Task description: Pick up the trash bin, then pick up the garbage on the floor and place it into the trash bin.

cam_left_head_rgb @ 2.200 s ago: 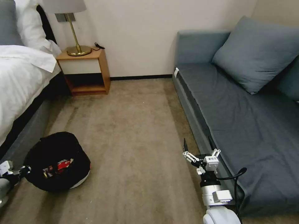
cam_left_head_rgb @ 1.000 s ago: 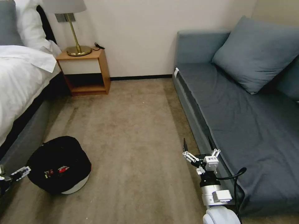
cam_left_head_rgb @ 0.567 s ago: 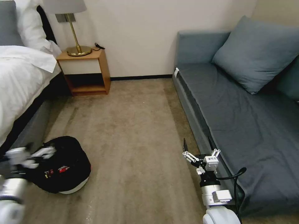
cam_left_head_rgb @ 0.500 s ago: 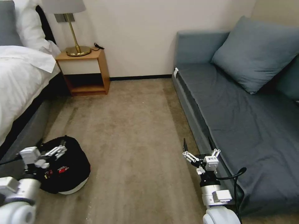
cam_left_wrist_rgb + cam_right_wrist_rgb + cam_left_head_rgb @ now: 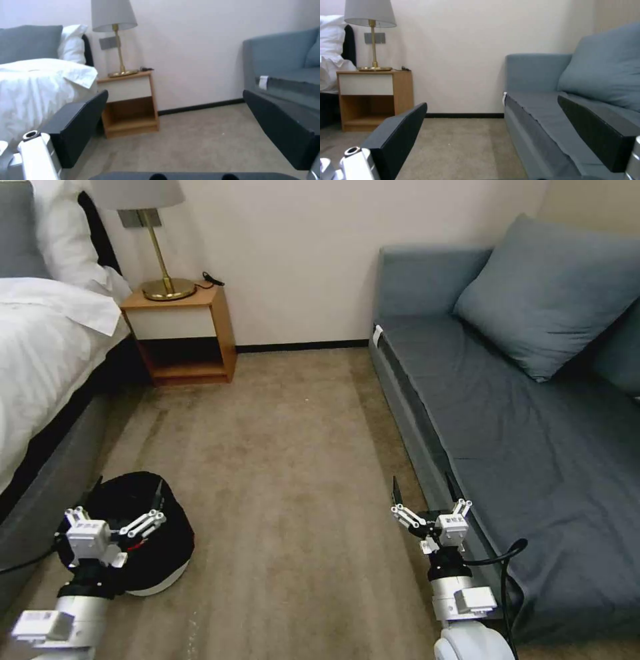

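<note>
The trash bin [image 5: 167,537] stands on the carpet at the lower left, its white body under a glossy black bag. My left gripper [image 5: 127,492] hovers open over the bin's near side, with nothing between its fingers. The left wrist view has the nightstand and carpet beyond the spread fingers [image 5: 76,125]. The garbage is partly hidden: my left gripper covers some of the inside of the bin. My right gripper [image 5: 424,490] is open and empty, held low beside the sofa's front edge; its fingers [image 5: 600,130] frame the far wall in the right wrist view.
A bed [image 5: 40,353] runs along the left, close to the bin. A wooden nightstand [image 5: 183,330] with a brass lamp [image 5: 157,247] stands against the far wall. A grey-blue sofa [image 5: 533,447] with a cushion takes the right side. Bare carpet [image 5: 280,460] lies between them.
The bin went from tilted in my left gripper to upright on the floor, let go. The left arm swung from the left edge round to the bin's near side. The right arm stayed still.
</note>
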Robot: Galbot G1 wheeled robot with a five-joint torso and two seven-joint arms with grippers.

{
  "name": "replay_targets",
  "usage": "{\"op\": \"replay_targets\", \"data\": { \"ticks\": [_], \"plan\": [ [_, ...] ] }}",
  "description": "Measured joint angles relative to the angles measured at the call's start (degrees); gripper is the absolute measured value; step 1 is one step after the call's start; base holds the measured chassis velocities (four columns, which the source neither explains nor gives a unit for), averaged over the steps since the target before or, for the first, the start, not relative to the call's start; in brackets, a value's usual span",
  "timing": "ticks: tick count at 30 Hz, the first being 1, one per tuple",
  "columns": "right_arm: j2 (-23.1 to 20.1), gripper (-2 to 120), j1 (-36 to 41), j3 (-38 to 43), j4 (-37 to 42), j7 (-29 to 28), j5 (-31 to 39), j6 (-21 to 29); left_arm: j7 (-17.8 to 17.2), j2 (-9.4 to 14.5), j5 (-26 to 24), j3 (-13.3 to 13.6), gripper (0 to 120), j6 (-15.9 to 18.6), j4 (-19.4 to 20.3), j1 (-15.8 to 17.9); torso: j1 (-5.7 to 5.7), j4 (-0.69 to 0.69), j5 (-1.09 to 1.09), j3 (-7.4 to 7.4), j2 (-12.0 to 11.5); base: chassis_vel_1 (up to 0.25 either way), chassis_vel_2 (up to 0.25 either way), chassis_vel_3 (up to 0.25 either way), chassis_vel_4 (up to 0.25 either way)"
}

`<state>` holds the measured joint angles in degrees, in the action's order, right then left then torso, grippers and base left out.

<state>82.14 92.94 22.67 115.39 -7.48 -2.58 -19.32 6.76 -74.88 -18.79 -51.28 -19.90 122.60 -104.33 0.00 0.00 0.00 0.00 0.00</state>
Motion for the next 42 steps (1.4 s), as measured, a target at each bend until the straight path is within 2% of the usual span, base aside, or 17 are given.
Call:
{"op": "replay_targets", "data": {
  "ticks": [5,42],
  "plan": [
    [0.00,100,0.00,0.00,0.00,0.00,0.00,0.00,-0.71,-0.27,-0.05,0.91,100,-0.59,-0.36,0.39,0.00,0.00,0.00,0.00,0.00,0.000,0.000,0.000,0.000],
    [0.00,100,0.00,0.00,0.00,0.00,0.00,0.00,-0.81,-0.16,-0.49,0.77,100,-0.01,-0.60,0.58,0.00,0.00,0.00,0.00,0.00,0.000,0.000,0.000,0.000]
  ]
}}
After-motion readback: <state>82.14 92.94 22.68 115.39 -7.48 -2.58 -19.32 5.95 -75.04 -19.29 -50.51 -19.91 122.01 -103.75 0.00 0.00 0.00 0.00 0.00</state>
